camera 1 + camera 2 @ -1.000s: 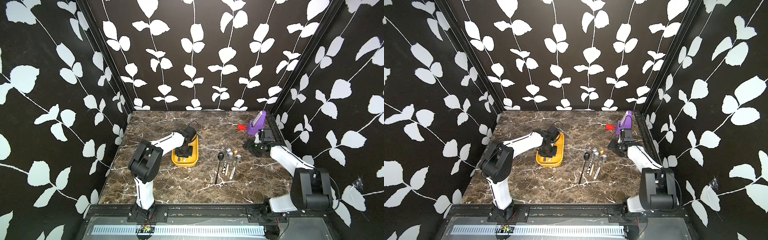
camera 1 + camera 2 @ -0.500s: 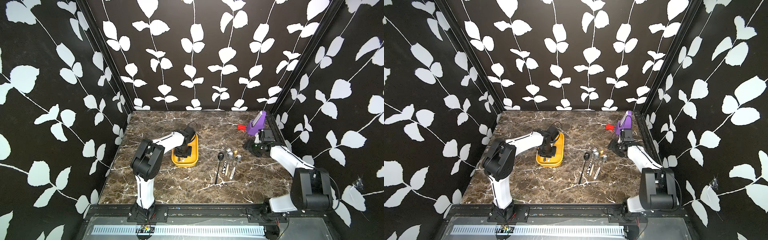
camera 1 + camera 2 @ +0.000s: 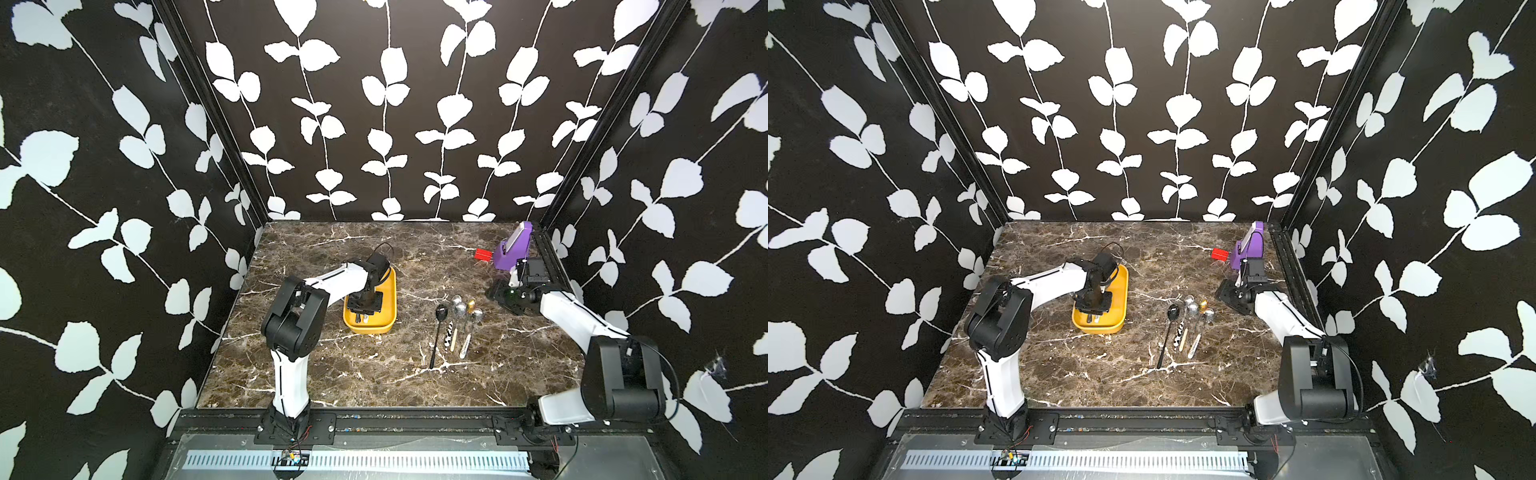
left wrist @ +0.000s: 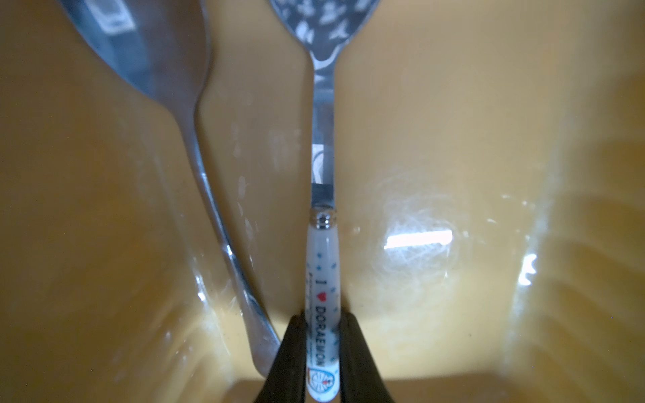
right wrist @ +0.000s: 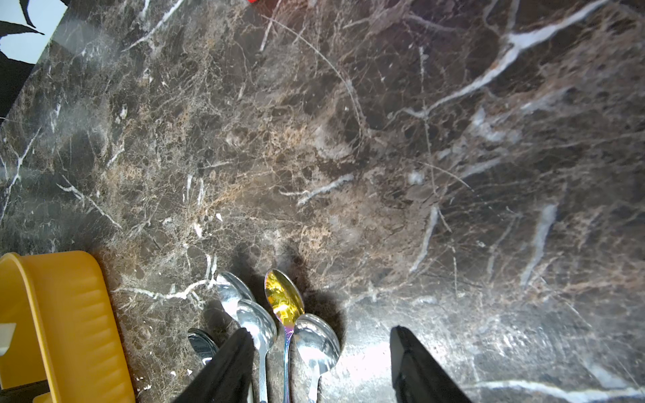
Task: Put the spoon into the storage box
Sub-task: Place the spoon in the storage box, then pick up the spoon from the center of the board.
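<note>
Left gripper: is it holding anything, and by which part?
A spoon, pinched by the left gripper at its white printed handle, near the end, down in the box. The right gripper is open, empty.

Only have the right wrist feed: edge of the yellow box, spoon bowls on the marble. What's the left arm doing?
Observer: The left pincer is shut on a white-handled spoon, low inside the storage box.
Operator: Anything else in the box?
Observer: Yes, a plain steel spoon lies in it beside the held one.
Operator: Red thing at my frame edge?
Observer: In both top views it is a small red block next to a purple stand at the table's back right corner.
</note>
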Robot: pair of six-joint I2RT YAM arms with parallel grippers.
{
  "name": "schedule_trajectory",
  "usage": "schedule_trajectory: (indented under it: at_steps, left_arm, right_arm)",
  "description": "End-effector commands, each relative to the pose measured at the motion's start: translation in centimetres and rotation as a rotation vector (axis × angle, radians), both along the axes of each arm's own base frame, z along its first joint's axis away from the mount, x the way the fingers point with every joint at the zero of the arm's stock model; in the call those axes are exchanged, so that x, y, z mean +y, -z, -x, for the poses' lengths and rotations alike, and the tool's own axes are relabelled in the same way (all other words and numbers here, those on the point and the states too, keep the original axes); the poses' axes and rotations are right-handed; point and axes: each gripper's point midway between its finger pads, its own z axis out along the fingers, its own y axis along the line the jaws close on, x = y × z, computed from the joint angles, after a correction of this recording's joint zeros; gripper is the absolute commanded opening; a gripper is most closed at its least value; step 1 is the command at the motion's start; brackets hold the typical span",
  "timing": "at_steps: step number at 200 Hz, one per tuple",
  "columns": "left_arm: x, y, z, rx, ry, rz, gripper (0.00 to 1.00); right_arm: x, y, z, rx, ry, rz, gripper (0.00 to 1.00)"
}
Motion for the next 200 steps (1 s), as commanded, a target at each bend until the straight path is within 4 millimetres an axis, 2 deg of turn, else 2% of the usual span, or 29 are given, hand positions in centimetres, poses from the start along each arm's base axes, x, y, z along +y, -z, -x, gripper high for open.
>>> schedule_trajectory:
  at_steps: [1, 23, 65, 93, 132, 165, 200]
  left_arm:
    - [-0.1, -0.5, -0.6, -0.017, 0.001, 0.01, 0.12]
    - [-0.1, -1.2, -0.8, -0.03, 0.0, 0.02, 0.14]
    - [0.2, -2.6, -0.8, -0.049, 0.013, 0.007, 0.26]
    - [0.6, -4.3, -0.9, -0.079, 0.016, 0.0, 0.28]
    - [0.7, -9.1, -1.5, -0.18, 0.017, 0.031, 0.36]
    - [1.3, -13.4, -1.7, -0.291, 0.026, 0.051, 0.47]
    - [2.1, -16.2, -1.3, -0.363, 0.017, 0.081, 0.49]
  right_arm:
    - [-0.1, -0.1, 0.1, 0.002, 0.001, 0.0, 0.65]
    - [-0.1, -0.1, 0.2, 0.003, 0.0, 0.004, 0.64]
    - [-0.1, -0.2, 0.2, 0.009, -0.002, 0.003, 0.65]
    - [-0.1, -0.6, 0.1, 0.006, -0.003, 0.005, 0.65]
    - [-0.3, -1.0, 0.4, 0.024, 0.0, 0.015, 0.65]
    - [-0.7, -1.1, 1.8, 0.09, -0.001, 0.077, 0.65]
    - [0.4, -1.3, 3.8, 0.182, -0.075, 0.158, 0.65]
